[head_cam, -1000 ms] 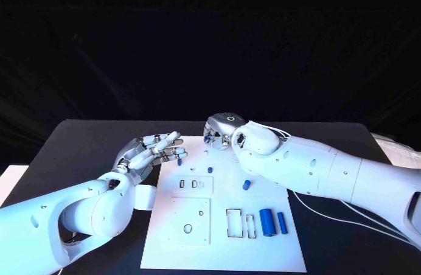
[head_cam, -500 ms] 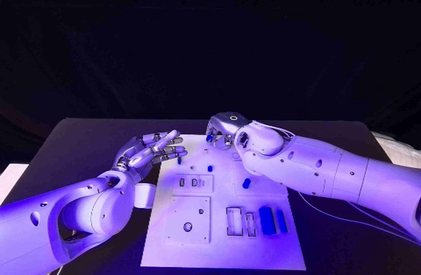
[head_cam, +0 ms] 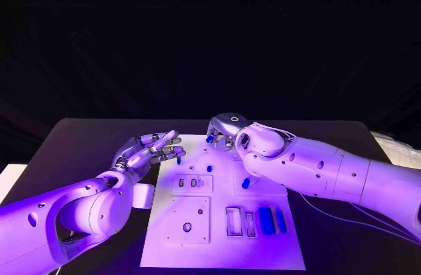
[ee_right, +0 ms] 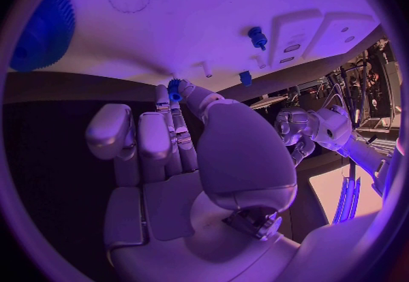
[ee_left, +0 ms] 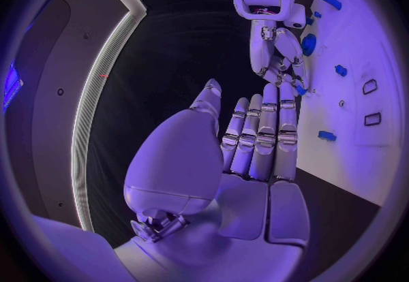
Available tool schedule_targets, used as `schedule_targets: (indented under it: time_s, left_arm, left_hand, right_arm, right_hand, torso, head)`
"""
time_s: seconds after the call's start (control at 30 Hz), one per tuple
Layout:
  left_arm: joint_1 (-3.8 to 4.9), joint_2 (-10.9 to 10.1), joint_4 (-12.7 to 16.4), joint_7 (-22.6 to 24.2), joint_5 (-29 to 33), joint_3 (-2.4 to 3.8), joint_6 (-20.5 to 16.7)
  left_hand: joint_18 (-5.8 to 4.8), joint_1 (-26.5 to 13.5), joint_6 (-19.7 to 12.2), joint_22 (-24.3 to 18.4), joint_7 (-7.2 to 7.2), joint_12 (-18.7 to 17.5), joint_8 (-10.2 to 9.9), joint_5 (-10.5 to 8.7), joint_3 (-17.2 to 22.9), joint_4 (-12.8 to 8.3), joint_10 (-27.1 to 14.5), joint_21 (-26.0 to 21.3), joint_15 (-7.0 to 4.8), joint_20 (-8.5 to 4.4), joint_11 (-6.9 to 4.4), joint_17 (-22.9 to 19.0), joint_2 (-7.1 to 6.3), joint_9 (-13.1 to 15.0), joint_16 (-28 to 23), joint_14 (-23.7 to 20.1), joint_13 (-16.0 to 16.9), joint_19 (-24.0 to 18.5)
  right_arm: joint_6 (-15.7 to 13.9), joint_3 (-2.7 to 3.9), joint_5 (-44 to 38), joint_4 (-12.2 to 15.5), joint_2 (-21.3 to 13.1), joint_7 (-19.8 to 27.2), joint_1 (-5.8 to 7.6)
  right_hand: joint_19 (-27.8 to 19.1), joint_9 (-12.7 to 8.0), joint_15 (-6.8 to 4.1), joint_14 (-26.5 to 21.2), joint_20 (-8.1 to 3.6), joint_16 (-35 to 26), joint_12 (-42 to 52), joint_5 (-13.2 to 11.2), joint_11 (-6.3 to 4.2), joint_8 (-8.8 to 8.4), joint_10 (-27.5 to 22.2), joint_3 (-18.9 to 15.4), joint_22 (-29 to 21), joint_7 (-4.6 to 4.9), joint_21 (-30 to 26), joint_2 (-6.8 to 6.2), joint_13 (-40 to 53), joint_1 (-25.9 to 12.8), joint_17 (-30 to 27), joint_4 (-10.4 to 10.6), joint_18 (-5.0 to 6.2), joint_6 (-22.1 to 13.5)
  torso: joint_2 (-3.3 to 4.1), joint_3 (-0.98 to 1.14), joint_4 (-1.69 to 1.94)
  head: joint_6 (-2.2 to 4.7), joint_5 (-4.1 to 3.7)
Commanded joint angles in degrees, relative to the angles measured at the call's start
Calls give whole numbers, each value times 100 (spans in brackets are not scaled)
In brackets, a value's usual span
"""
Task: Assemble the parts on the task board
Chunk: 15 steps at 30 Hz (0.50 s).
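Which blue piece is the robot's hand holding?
The small blue piece pinched in the right hand's fingertips at the board's far edge; the other blue pieces lie untouched on the board.

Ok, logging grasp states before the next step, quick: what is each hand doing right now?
Left hand: open, fingers straight, holding nothing.
Right hand: fingers pinch a small blue part at the far edge of the task board.

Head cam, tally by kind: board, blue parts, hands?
Task board: 1
Blue parts seen from the head view: 6, five on the board, one pinched
Hands: 2, left hand empty, right hand pinching
Total: 9
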Motion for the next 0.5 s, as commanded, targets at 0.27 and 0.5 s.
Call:
schedule_targets:
  time_s: [0.27,0.5]
  left_arm:
    - [13,11,6,5,4,5,131]
    - [13,39,-22,-8,5,5,135]
  left_hand:
    - [16,9,-27,-13,20,-35,-46,-25,-6,-36,-55,-26,26,45,18,10,36,-5,-49,-25,-9,0]
    - [16,11,-31,-14,21,-37,-49,-25,-8,-41,-61,-29,27,46,19,11,37,-5,-54,-28,-10,-1]
  right_arm:
    - [36,-3,-21,-89,76,-79,-3]
    - [116,-4,5,-146,116,-87,-2]
  right_hand:
    - [-101,-85,78,98,68,-30,-7,-21,110,-9,-420,-66,-72,120,-3,-192,-22,-90,-146,116,-49,-330]
    - [-111,-89,87,94,79,-38,-3,-23,117,-7,-459,-71,-85,120,-9,-195,-20,-79,-165,122,-46,-363]
  torso:
    - [8,-8,8]
    - [9,-11,12]
  head:
    - [5,-12]
    - [-8,-27]
